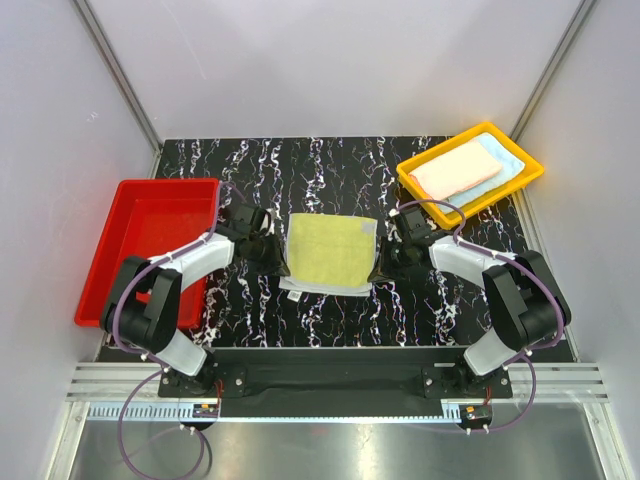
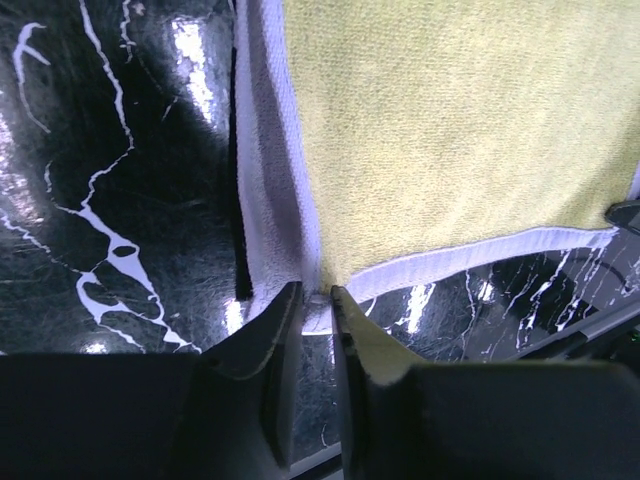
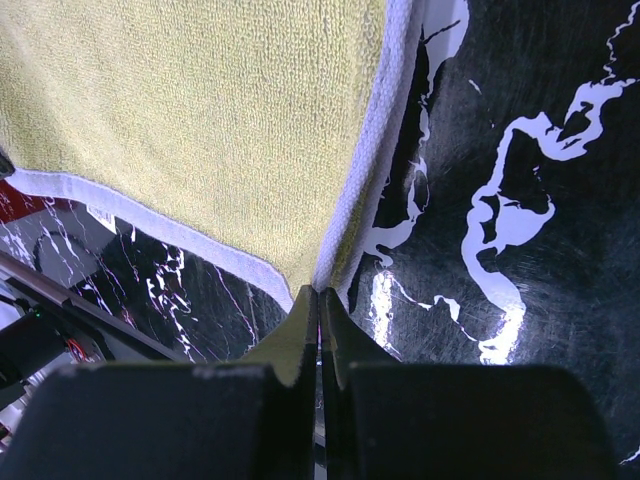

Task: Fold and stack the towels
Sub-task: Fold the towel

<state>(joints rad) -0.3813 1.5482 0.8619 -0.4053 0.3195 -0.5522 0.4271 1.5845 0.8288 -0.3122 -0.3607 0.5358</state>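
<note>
A yellow-green towel with a white hem lies folded on the black marble table, between the two arms. My left gripper is at its near left corner. In the left wrist view the towel fills the upper right, and the left gripper has its jaws slightly apart with the white corner just at the tips. My right gripper is at the near right corner. In the right wrist view that gripper is shut on the corner of the towel. A peach-pink towel lies on a light blue towel.
A yellow tray at the back right holds the two folded towels. A red tray stands at the left, overhanging the table's edge. White walls close in on both sides and at the back.
</note>
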